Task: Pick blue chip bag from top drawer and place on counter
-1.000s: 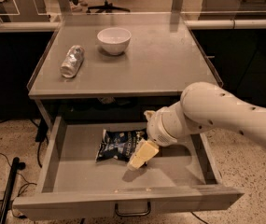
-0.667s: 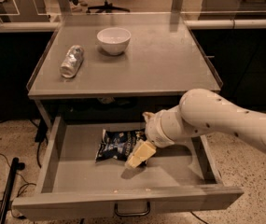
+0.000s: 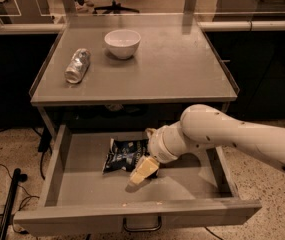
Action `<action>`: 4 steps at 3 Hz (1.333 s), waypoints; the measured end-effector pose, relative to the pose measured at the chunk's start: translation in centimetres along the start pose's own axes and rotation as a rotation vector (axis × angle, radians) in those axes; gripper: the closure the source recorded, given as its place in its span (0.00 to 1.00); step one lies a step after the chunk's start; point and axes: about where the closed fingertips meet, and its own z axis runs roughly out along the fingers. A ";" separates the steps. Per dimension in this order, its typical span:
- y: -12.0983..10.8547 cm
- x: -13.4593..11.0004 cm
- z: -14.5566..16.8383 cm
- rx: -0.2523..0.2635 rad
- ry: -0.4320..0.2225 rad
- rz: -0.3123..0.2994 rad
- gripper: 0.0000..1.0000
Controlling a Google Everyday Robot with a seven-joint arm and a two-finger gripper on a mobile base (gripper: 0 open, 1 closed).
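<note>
The top drawer (image 3: 132,216) of the grey cabinet stands pulled out, with its thin dark handle at the front. The blue chip bag (image 3: 123,155) lies flat on the drawer floor, left of centre towards the back. My gripper (image 3: 143,171) reaches down into the drawer from the right on a white arm. Its cream tip sits at the bag's right front corner, touching or just above it. The counter (image 3: 167,74) is the flat grey top above the drawer.
A white bowl (image 3: 122,42) stands at the back middle of the counter. A silvery foil-wrapped cylinder (image 3: 77,65) lies at its left. Low rims run along the counter's sides. A dark pole (image 3: 9,204) stands on the floor left of the drawer.
My gripper has moved slightly left and down inside the drawer, closer to the bag's right front corner. The bag has not moved.
</note>
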 end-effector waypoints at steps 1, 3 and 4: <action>-0.3 0.5 1.9 -0.014 0.012 0.013 0.00; -0.9 1.8 5.0 -0.026 0.052 0.041 0.00; -0.9 1.8 5.2 -0.027 0.055 0.043 0.20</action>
